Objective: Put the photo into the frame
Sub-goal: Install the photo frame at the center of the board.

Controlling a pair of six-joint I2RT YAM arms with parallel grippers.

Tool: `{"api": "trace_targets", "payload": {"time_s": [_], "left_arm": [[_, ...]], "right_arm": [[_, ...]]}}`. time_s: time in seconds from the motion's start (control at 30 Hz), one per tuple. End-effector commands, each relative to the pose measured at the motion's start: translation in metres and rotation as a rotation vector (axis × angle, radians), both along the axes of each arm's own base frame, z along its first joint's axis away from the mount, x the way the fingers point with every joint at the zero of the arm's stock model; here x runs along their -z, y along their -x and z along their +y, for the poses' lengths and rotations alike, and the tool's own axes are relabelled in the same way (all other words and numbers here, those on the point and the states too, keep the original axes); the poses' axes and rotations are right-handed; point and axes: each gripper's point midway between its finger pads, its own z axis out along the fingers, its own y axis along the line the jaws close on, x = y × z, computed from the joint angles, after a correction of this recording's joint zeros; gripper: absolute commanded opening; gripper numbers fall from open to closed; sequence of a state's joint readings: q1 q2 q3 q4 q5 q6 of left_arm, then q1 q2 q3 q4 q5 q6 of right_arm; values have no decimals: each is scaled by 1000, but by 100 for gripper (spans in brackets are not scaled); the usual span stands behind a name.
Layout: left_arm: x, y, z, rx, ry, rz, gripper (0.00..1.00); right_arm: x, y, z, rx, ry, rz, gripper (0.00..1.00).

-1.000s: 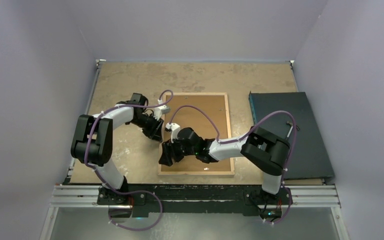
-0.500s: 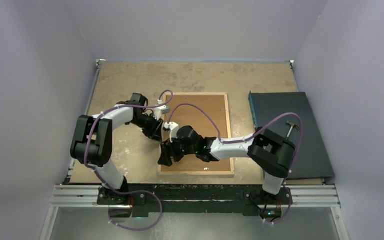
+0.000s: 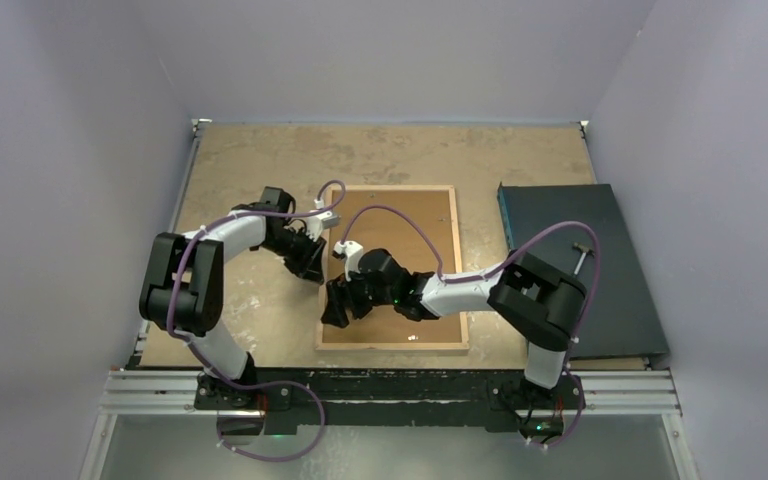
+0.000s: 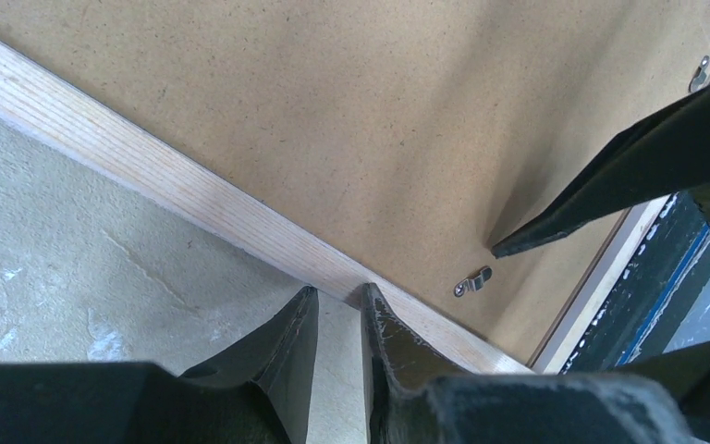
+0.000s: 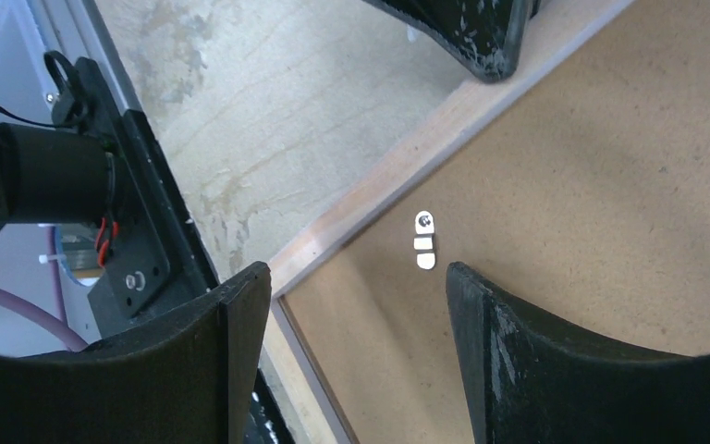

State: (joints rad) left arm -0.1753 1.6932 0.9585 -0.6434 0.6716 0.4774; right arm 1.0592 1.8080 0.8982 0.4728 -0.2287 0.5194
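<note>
Since the frame (image 3: 400, 188) lies back-up at the centre of the table (image 3: 260, 160), with the brown board (image 3: 400, 215) filling its opening, the loading step looks done.

Photo: not visible in any view. Presumably under the board, inside the frame; inferred, not confirmed.

Dark mat (image 3: 560, 215) with hammer (image 3: 582, 254) sits at the frame's 3 o'clock, apart from it.

Left gripper (image 3: 312, 268): at the frame's 9 o'clock rail. Fingers nearly together with a slim gap and nothing between them, tips at the rail's outer edge. Cannot tell if they touch the wood.

Right gripper (image 3: 334, 312): on the same rail, just toward 6 o'clock from the left one. Fingers wide apart, holding nothing, poised over the board's edge. A small metal clip (image 5: 424, 240) shows on the board just inside the rail, in the gap between the two fingers.

Done (judged): glass and photo stacked in, board seated flush inside the rails; no corner looks raised from above.

Left (judged): locking the board down with the clips. The one under the right gripper lies over the board, but I cannot tell if it is turned fully home. Other clips along the rails are too small to read from above. Late stage; remaining work is fastening and checking.
</note>
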Motion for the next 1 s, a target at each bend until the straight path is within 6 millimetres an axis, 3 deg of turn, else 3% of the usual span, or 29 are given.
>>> {"api": "trace_targets", "payload": {"time_s": [0.0, 0.53, 0.97], "left_arm": [[7, -9, 9, -12, -51, -69, 20], [9, -8, 8, -6, -47, -64, 17], [8, -8, 7, -6, -41, -63, 17]], "right_arm": [[-5, -2, 7, -9, -46, -28, 72], [7, 11, 11, -51, -57, 25, 67], [3, 17, 18, -79, -64, 31, 64]]}}
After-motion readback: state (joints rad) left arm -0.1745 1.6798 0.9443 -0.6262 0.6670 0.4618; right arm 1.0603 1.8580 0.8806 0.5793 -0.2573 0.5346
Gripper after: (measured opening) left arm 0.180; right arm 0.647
